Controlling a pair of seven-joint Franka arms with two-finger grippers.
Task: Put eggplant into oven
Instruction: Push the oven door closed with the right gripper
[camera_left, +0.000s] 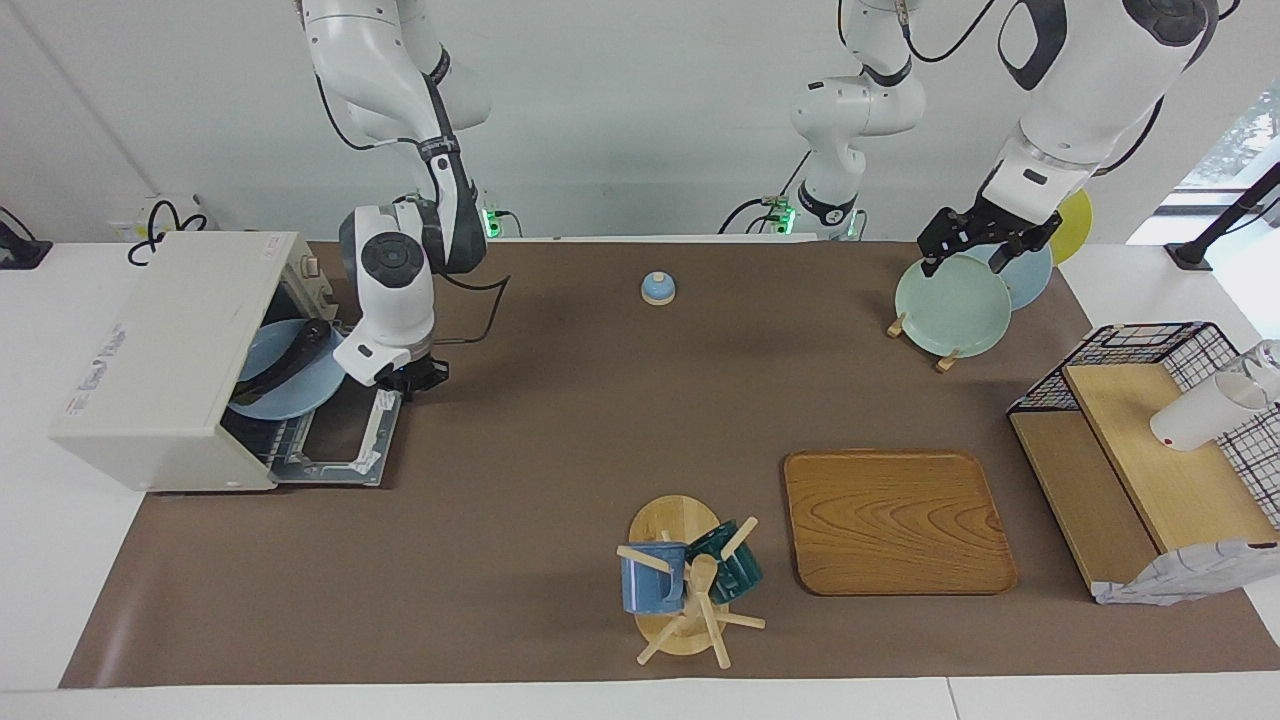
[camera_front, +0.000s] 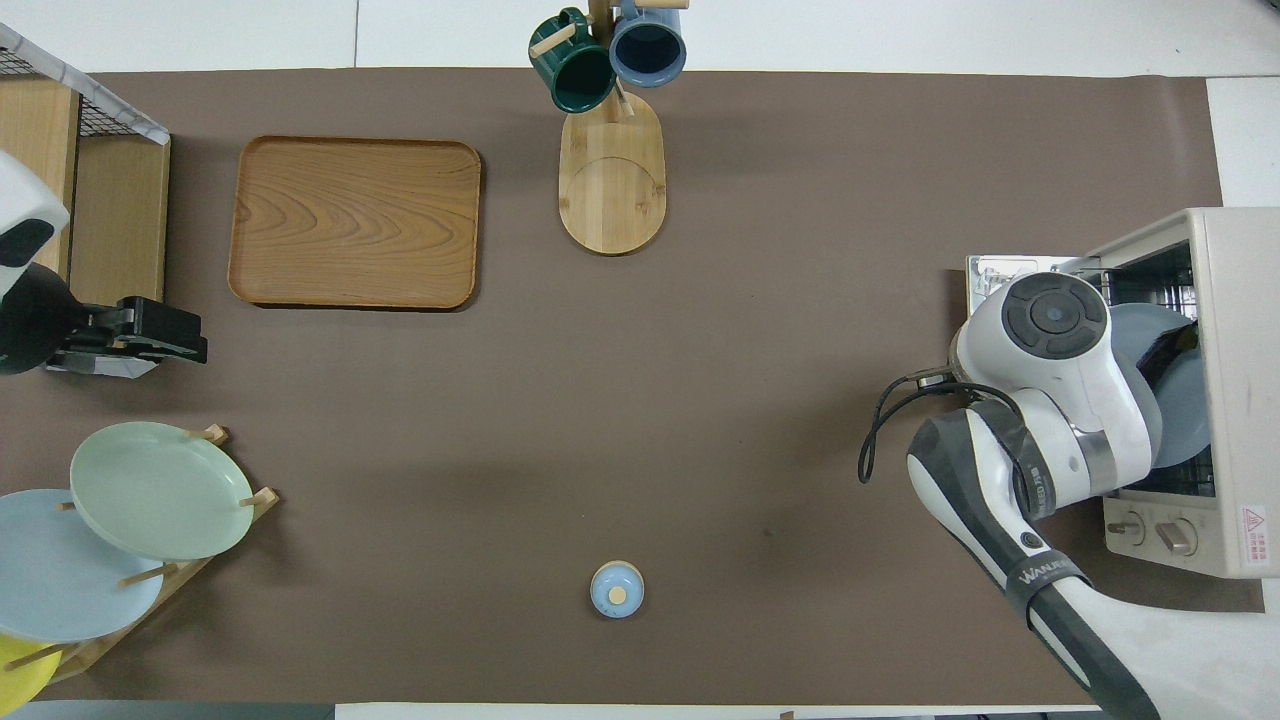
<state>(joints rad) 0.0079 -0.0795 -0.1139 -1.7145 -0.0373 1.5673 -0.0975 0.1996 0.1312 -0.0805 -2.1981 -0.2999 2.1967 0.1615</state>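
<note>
Eggplant on its plate inside the oven; my right jaws at the dropped door.

The oven (camera_left: 165, 360) stands at the right arm's end of the desk (camera_left: 560, 420), door (camera_left: 345, 440) folded down flat. The eggplant (camera_left: 285, 362) lies across a blue plate (camera_left: 285, 385) inside the cavity, the plate's rim reaching the opening. My right gripper (camera_left: 408, 378) hangs over the door's edge nearer the robots; whether its jaws are spread or pressed together I cannot tell. My left gripper (camera_left: 985, 245) waits above the green plate (camera_left: 950, 305) in the plate rack, jaws spread, holding nothing. Judgement: placement looks nearly complete. To finish well I should lift the door with the right gripper and push it shut, and confirm the plate sits fully in.
</note>
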